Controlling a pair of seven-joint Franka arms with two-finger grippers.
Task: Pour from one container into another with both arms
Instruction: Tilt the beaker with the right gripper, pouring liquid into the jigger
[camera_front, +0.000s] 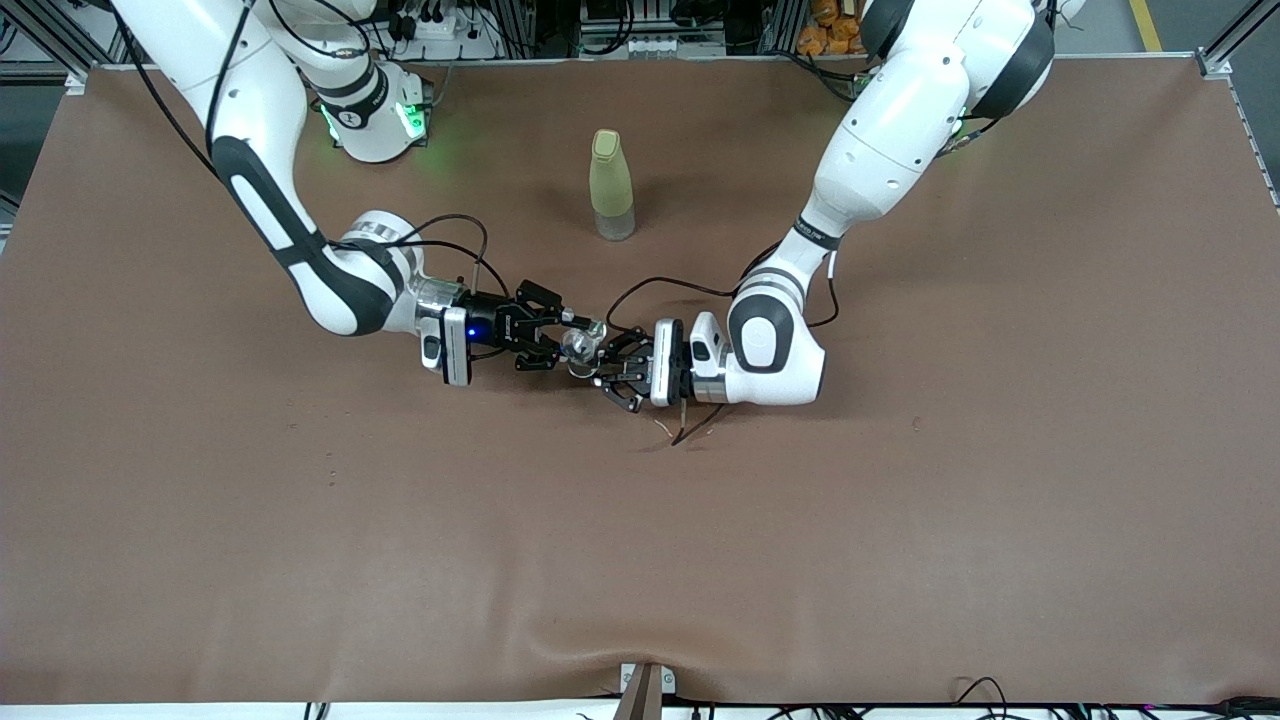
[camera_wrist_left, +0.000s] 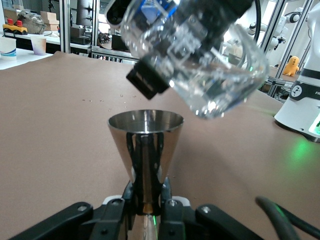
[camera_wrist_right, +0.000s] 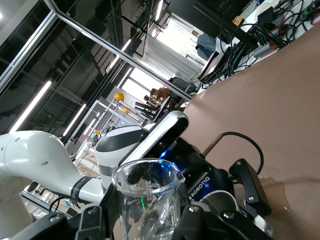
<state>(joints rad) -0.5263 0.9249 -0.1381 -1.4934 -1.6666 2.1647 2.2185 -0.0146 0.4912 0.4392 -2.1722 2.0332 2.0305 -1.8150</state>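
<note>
My left gripper (camera_front: 606, 374) is shut on the stem of the steel jigger (camera_wrist_left: 146, 145), which it holds upright with its round mouth up; the left gripper (camera_wrist_left: 146, 207) clamps it from both sides. Just above the jigger (camera_front: 586, 369) hangs the clear glass cup (camera_wrist_left: 200, 65), tipped over with its lip low beside the jigger's mouth. My right gripper (camera_front: 556, 336) is shut on the cup (camera_front: 579, 345). In the right wrist view the cup (camera_wrist_right: 147, 200) sits between my right gripper's (camera_wrist_right: 147, 222) fingers. I see no stream falling from the lip.
The tall yellow-green bottle (camera_front: 611, 185) stands on the brown table (camera_front: 300, 520), farther from the front camera than both grippers. The right arm's base (camera_front: 375, 115) is at the table's back edge. Loose black cables (camera_front: 690, 425) hang under the left wrist.
</note>
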